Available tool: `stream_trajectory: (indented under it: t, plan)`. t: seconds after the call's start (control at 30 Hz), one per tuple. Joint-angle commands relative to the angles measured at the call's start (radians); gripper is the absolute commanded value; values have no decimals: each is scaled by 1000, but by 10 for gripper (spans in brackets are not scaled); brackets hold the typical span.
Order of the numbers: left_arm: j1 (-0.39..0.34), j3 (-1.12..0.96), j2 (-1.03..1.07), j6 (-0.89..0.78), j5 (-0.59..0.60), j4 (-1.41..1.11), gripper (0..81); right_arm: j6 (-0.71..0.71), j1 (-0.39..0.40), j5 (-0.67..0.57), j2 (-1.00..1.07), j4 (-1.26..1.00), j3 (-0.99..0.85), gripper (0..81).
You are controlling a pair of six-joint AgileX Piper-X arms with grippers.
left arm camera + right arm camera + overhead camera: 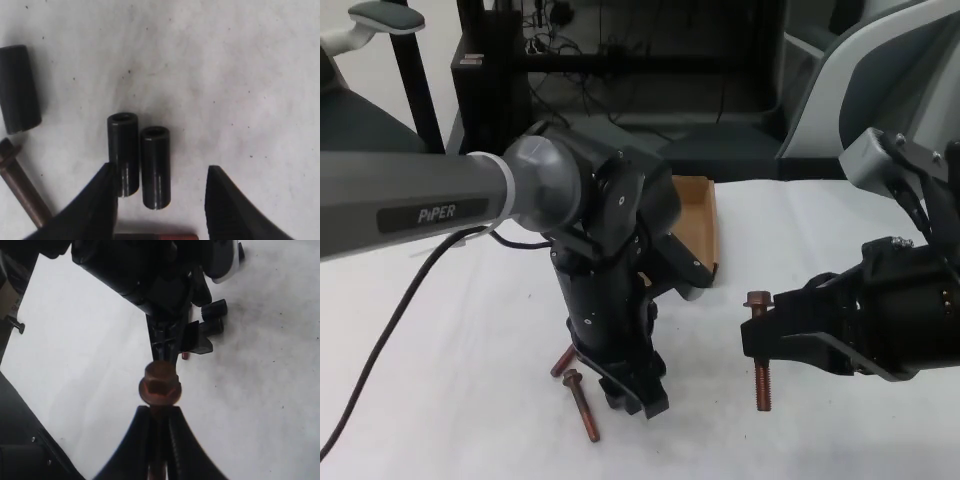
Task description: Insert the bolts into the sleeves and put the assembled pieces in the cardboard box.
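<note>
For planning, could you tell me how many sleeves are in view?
3: two sleeves side by side at the left gripper, a third apart near a bolt; others may be hidden.

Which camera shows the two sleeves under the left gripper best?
Left wrist view: both sleeves lie close up, side by side, below the open left gripper. Right wrist view catches distant ends; the high view's left arm covers them.

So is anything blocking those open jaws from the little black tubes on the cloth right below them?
Nothing visible does. Two sleeves lie side by side on bare cloth under the left arm's open jaws; only their closeness might hinder picking one.
</note>
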Motion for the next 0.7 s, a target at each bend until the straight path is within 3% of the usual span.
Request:
stream_trajectory:
  t: [0.0,0.67]
  plan:
    - [-4,-4,2,-11,6,20,532,-8,-3,-9,-11,-5,-4,6]
    - [-49,-4,2,-23,11,52,532,-8,-3,-9,-11,-5,-4,6]
